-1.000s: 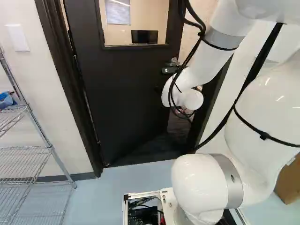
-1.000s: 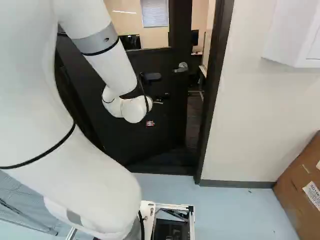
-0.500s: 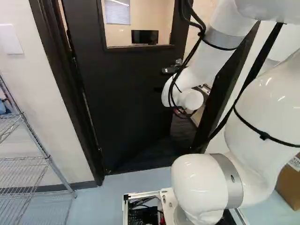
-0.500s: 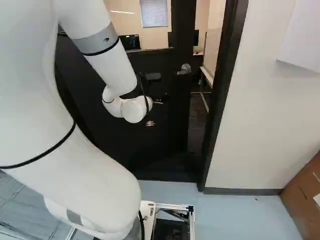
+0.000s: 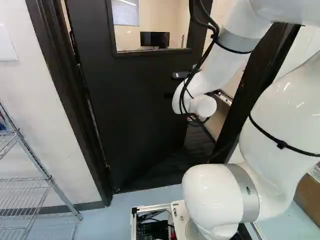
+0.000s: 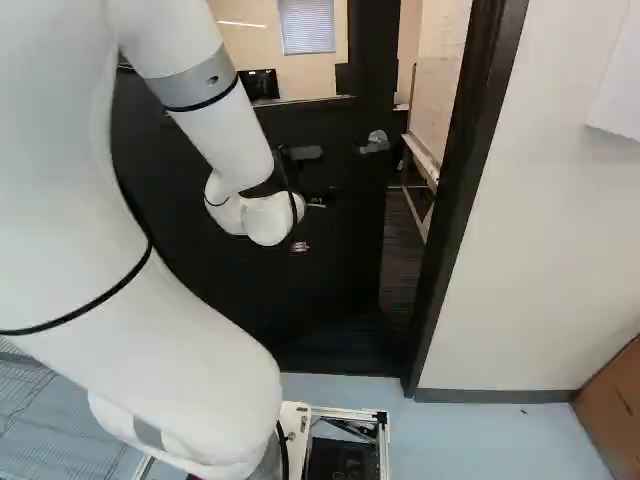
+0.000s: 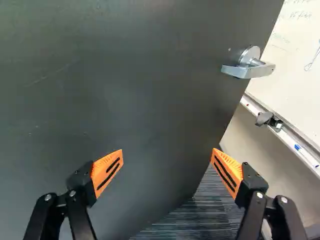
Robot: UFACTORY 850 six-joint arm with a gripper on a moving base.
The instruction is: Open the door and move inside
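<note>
Black door (image 5: 130, 110) ajar, one silver lever (image 7: 247, 71), one released hand (image 6: 309, 225), two orange pads (image 7: 107, 169) apart

Wire shelving (image 5: 49, 177) by a pale wall (image 5: 45, 125), cardboard box (image 6: 615, 405), monitor (image 5: 154, 39), window blind (image 5: 125, 13), marked whiteboard (image 7: 292, 65)

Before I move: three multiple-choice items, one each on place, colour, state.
1. In the left base view, the wire shelf is: A) right of the door B) behind the door C) left of the door
2. The pads on the tool are: A) orange B) blue C) green
3. The door is: A) shut B) partly open C) off its hinges

1 C: it stands past the left door frame.
2 A: both show orange in the wrist view.
3 B: dark floor shows past its free edge.
</note>
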